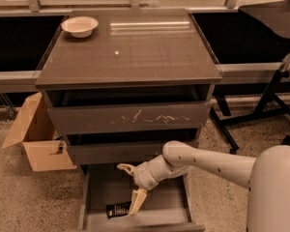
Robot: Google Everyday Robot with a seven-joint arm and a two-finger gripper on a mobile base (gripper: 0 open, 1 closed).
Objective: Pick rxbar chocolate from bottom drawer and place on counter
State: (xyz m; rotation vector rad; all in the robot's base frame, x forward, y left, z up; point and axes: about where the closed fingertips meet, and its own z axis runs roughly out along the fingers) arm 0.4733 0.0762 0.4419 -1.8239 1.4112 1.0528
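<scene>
One arm, one job: this looks like the reach phase of the pick, nothing grasped yet. The cream-coloured two-finger gripper point(132, 185) hangs inside the bottom drawer point(99, 187), the lowest grey-brown drawer w/ a plain flat grey floor, pulled out toward the near side. The claw is spread wide apart. One finger points left, up by the middle drawer front point(106, 153); the other reaches down toward the near edge. Its tip is at or just beside the right end of the bar; can't tell if it touches.

The rxbar chocolate point(117, 210), a small flat bar in a black wrapper, lies flat on the drawer floor, left of ctr, close to the low front wall, long side running left-right. Nothing sits btwn the fingers.

The counter point(135, 57), the large glossy grey-brown cabinet top, is above, w/ a small white bowl point(79, 26) at its far-left corner. An open cardboard box point(36, 139) stands on the floor to the left.

Next move, imo: shift the gripper left and lower so both fingers straddle the bar, probably w/ some wrist turn, then close. The bar is thin and flat to the floor, so the fingers must go right down. Risk is nudging it into the front wall or sliding over the wrapper. After that: lift, back out clear of the middle drawer, up to the counter.
</scene>
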